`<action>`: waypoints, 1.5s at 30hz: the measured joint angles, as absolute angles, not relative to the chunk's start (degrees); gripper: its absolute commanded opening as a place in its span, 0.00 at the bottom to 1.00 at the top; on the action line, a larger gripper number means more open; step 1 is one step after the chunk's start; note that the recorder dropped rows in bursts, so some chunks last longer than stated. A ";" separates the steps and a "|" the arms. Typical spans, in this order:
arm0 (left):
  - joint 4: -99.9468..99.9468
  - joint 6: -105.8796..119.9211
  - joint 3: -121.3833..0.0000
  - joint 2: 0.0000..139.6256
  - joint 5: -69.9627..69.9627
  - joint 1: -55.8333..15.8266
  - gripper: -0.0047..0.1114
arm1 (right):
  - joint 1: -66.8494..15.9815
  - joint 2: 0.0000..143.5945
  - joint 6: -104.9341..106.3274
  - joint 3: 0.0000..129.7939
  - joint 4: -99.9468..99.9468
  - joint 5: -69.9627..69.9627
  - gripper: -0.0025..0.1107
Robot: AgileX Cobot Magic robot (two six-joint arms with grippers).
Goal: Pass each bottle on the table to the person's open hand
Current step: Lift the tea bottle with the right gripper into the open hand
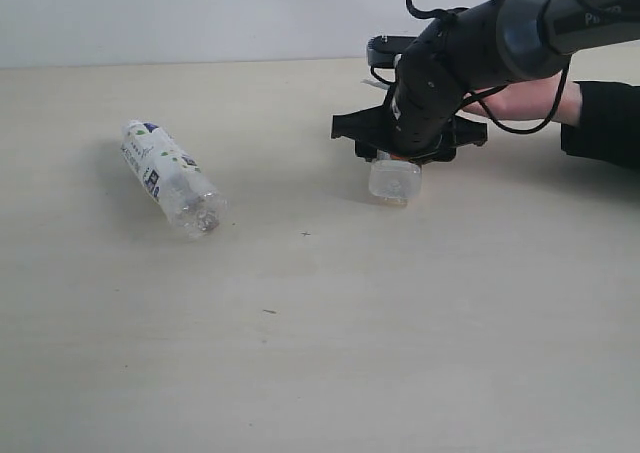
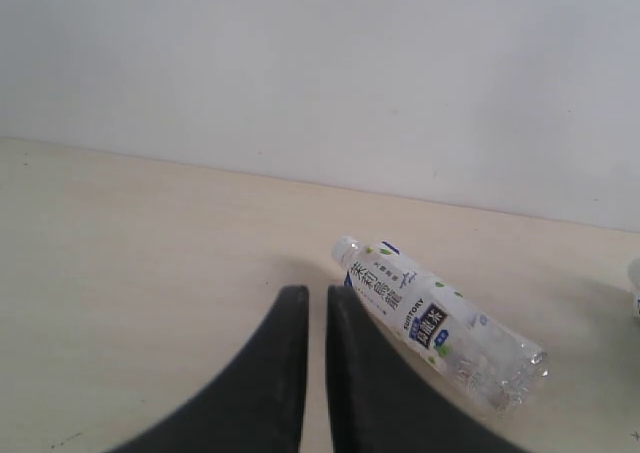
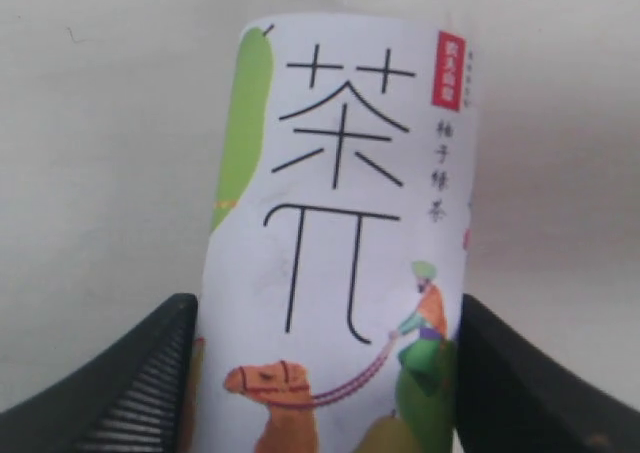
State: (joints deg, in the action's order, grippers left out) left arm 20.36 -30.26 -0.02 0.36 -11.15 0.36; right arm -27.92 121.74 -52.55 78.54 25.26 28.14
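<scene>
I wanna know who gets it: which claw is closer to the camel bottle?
Right. The right claw has a finger on each side of the camel bottle. The left claw is off it, pointing at the other bottle.

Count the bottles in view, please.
2. One white bottle with dark print lies left on the table; one camel-label tea bottle is in the right gripper. Others may be hidden.

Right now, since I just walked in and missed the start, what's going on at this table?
The right gripper straddles a green-and-white labelled bottle lying on the table. Its jaws are close on both sides, but it is unclear whether they are clamped. A person's hand is held out just behind that arm. A second bottle, white with dark print, lies on its side further left with nothing touching it. The left gripper is shut and holds nothing.
</scene>
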 measured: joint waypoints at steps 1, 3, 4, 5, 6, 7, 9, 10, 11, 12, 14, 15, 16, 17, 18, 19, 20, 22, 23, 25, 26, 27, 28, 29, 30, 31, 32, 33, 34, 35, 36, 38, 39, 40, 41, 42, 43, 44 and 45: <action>20.36 -30.26 -0.02 0.36 -11.15 0.36 0.12 | -27.92 121.74 -52.55 78.54 25.26 28.14 0.32; 20.36 -30.26 -0.02 0.36 -11.15 0.36 0.12 | -27.92 121.74 -52.55 78.54 25.26 28.14 0.19; 20.36 -30.26 -0.02 0.36 -11.15 0.36 0.12 | -27.92 121.74 -52.55 78.54 25.26 28.14 0.11; 20.36 -30.26 -0.02 0.36 -11.15 0.36 0.12 | -27.92 121.74 -52.55 78.54 25.26 28.14 0.04; 20.36 -30.26 -0.02 0.36 -11.15 0.36 0.12 | -27.92 121.74 -52.55 78.54 25.26 28.14 0.02; 20.36 -30.26 -0.02 0.36 -11.15 0.36 0.12 | -27.92 121.74 -52.55 78.54 25.26 28.14 0.02; 20.36 -30.26 -0.02 0.36 -11.15 0.36 0.12 | -27.92 121.74 -52.55 78.54 25.26 28.14 0.02; 20.36 -30.26 -0.02 0.36 -11.15 0.36 0.12 | -27.92 121.74 -52.55 78.54 25.26 28.14 0.02; 20.36 -30.26 -0.02 0.36 -11.15 0.36 0.12 | -27.92 121.74 -52.26 78.54 25.26 28.24 0.02; 20.36 -30.26 -0.02 0.36 -11.15 0.36 0.12 | -27.96 121.74 -52.20 78.54 25.26 28.24 0.02; 20.36 -30.26 -0.02 0.36 -11.15 0.36 0.12 | -28.22 121.62 -51.81 78.54 25.26 28.52 0.02; 20.36 -30.26 -0.02 0.36 -11.15 0.36 0.12 | -28.58 121.51 -51.66 78.54 25.26 28.68 0.02; 20.36 -30.26 -0.02 0.36 -11.15 0.36 0.12 | -28.99 121.09 -51.28 78.54 25.26 28.82 0.02; 20.36 -30.26 -0.02 0.36 -11.15 0.36 0.12 | -29.51 120.55 -50.83 78.54 25.15 28.94 0.02; 20.36 -30.26 -0.02 0.36 -11.15 0.36 0.12 | -29.97 119.81 -50.39 78.54 25.15 28.94 0.02; 20.36 -30.26 -0.02 0.36 -11.15 0.36 0.12 | -30.53 118.92 -50.12 78.54 25.15 28.94 0.02; 20.36 -30.26 -0.02 0.36 -11.15 0.36 0.12 | -30.99 117.96 -49.74 78.54 24.93 28.94 0.02; 20.36 -30.26 -0.02 0.36 -11.15 0.36 0.12 | -31.69 116.04 -47.85 78.54 23.22 28.94 0.02; 20.36 -30.26 -0.02 0.36 -11.15 0.36 0.12 | -31.97 114.94 -46.22 78.54 21.78 28.98 0.02; 20.36 -30.26 -0.02 0.36 -11.15 0.36 0.12 | -32.18 112.99 -42.46 78.54 18.42 29.08 0.02; 20.36 -30.26 -0.02 0.36 -11.15 0.36 0.12 | -32.18 111.93 -40.09 78.54 16.19 29.08 0.02; 20.36 -30.26 -0.02 0.36 -11.15 0.36 0.12 | -32.18 110.82 -37.72 78.54 14.01 29.35 0.02; 20.36 -30.26 -0.02 0.36 -11.15 0.36 0.12 | -32.18 109.69 -35.94 78.54 12.44 29.55 0.02; 20.36 -30.26 -0.02 0.36 -11.15 0.36 0.12 | -32.20 108.56 -33.96 78.54 10.80 29.96 0.02; 20.36 -30.26 -0.02 0.36 -11.15 0.36 0.12 | -32.20 107.39 -32.25 78.54 9.50 30.55 0.02; 20.36 -30.26 -0.02 0.36 -11.15 0.36 0.12 | -32.20 106.42 -30.93 78.54 8.67 31.46 0.02; 20.36 -30.26 -0.02 0.36 -11.15 0.36 0.12 | -32.20 105.16 -29.81 78.54 8.28 32.48 0.02; 20.36 -30.26 -0.02 0.36 -11.15 0.36 0.12 | -32.20 103.87 -28.86 78.54 7.89 33.70 0.02; 20.36 -30.26 -0.02 0.36 -11.15 0.36 0.12 | -32.20 102.85 -28.12 78.54 7.83 34.74 0.02; 20.36 -30.26 -0.02 0.36 -11.15 0.36 0.12 | -32.20 101.30 -27.09 78.54 7.54 36.25 0.02; 20.36 -30.26 -0.02 0.36 -11.15 0.36 0.12 | -32.20 100.24 -26.48 78.54 7.54 37.31 0.02; 20.36 -30.26 -0.02 0.36 -11.15 0.36 0.12 | -32.20 97.67 -25.18 78.54 7.42 39.93 0.02; 20.36 -30.26 -0.02 0.36 -11.15 0.36 0.12 | -32.20 96.43 -24.82 78.54 7.88 41.03 0.02; 20.36 -30.26 -0.02 0.36 -11.15 0.36 0.12 | -32.20 94.11 -24.45 78.54 9.74 43.89 0.02; 20.36 -30.26 -0.02 0.36 -11.15 0.36 0.12 | -31.96 93.35 -24.32 78.54 10.26 45.35 0.02; 20.36 -30.26 -0.02 0.36 -11.15 0.36 0.12 | -31.54 92.67 -24.12 78.54 10.67 46.50 0.02; 20.36 -30.26 -0.02 0.36 -11.15 0.36 0.12 | -30.84 91.81 -23.63 78.54 11.02 48.08 0.02; 20.36 -30.26 -0.02 0.36 -11.15 0.36 0.12 | -30.24 91.30 -23.26 78.20 11.26 48.87 0.02; 20.36 -30.26 -0.02 0.36 -11.15 0.36 0.12 | -29.41 90.80 -22.97 77.71 11.51 49.24 0.02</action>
State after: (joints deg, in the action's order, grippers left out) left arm 20.36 -30.26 -0.02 0.36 -11.15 0.36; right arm -29.41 90.80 -22.97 77.71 11.51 49.24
